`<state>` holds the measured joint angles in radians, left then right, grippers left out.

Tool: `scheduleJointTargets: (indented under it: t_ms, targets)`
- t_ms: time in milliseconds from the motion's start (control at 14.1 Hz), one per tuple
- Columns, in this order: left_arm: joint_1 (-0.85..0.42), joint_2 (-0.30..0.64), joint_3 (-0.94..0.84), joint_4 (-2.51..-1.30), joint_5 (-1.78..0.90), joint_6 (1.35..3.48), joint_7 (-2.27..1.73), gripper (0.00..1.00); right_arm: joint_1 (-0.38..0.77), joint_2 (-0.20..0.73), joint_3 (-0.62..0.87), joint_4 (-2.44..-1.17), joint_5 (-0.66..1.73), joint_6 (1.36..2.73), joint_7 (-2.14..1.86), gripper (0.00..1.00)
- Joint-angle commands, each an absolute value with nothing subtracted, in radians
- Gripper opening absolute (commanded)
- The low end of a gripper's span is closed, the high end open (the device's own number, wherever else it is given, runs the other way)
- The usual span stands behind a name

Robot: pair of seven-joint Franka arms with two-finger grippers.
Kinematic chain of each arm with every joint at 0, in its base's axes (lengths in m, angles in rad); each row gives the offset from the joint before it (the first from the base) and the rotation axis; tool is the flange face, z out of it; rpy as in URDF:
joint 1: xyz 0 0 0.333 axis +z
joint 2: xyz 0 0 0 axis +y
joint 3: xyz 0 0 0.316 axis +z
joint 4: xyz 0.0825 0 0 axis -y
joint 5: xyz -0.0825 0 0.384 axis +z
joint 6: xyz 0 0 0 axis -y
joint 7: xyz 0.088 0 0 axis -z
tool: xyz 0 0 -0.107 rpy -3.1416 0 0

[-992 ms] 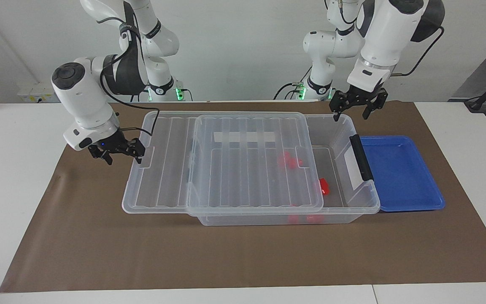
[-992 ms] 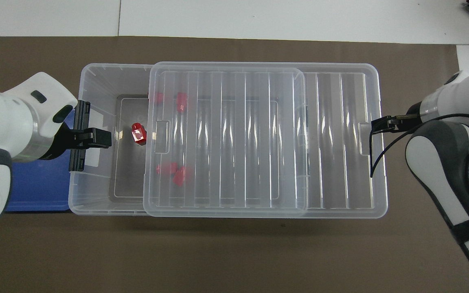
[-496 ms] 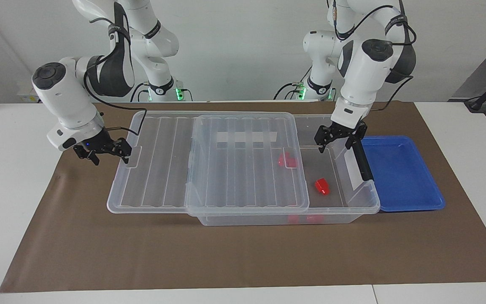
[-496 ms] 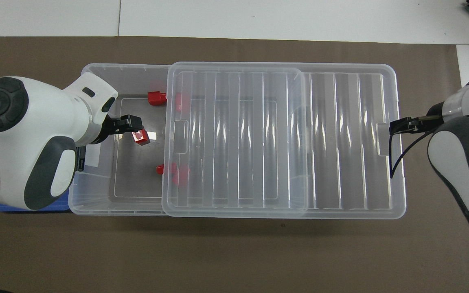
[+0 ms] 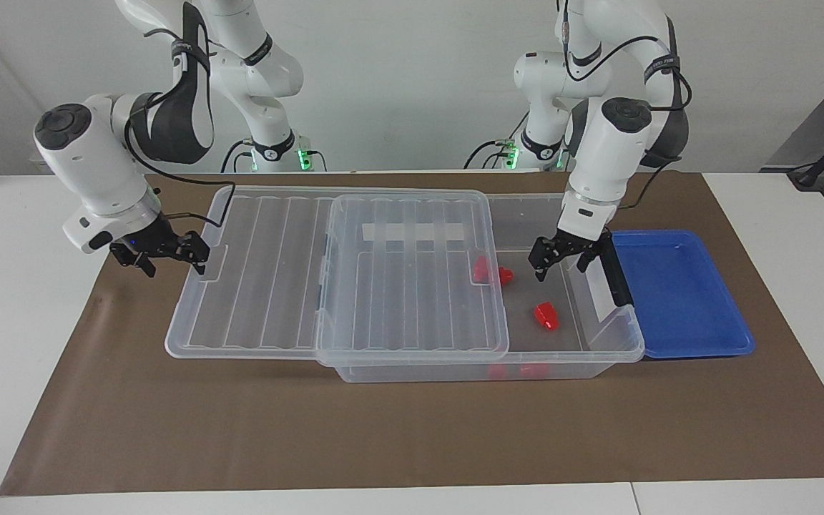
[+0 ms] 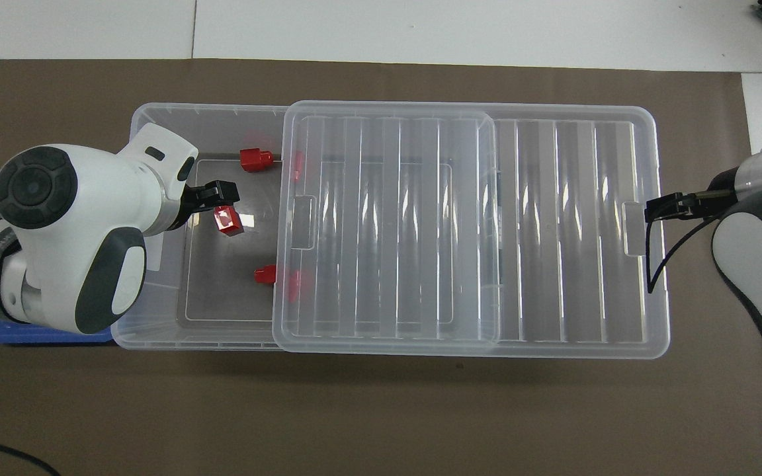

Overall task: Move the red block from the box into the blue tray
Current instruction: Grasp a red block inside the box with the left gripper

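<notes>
Lid slid further toward right arm's end since a second ago, uncovering more of box; left gripper has dropped into uncovered end. Red block lies on box floor below left gripper, not touching, fingers spread, holding nothing. Other red pieces sit beside gripper, partly under lid edge. Blue tray lies just beside box at left arm's end, with no block in it. Right gripper is open at lid's end tab. Brown mat underneath.
</notes>
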<state>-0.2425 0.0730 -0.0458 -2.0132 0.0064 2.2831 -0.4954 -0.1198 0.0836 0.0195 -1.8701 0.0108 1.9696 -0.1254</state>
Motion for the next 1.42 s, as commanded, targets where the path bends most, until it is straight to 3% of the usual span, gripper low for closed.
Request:
scheduleJointTargets:
  t_ms: [0,354,850,1346]
  targets:
    - [-0.242,0.077,-0.038,-2.098,0.003,2.403,-0.514,1.00,-0.126,0.052,0.028,-1.873,0.008,1.948,-0.141,1.00]
    - [-0.248,0.143,-0.037,-2.117,0.006,2.463,-0.543,1.00,-0.086,0.034,0.031,-1.807,-0.006,1.870,-0.077,1.00]
    - [-0.261,0.224,-0.037,-2.138,0.028,2.586,-0.595,1.00,-0.032,-0.087,0.041,-1.804,-0.035,1.749,0.032,1.00]
    - [-0.261,0.251,-0.037,-2.138,0.142,2.600,-0.592,1.00,-0.020,-0.006,0.051,-1.562,-0.038,1.597,0.064,1.00]
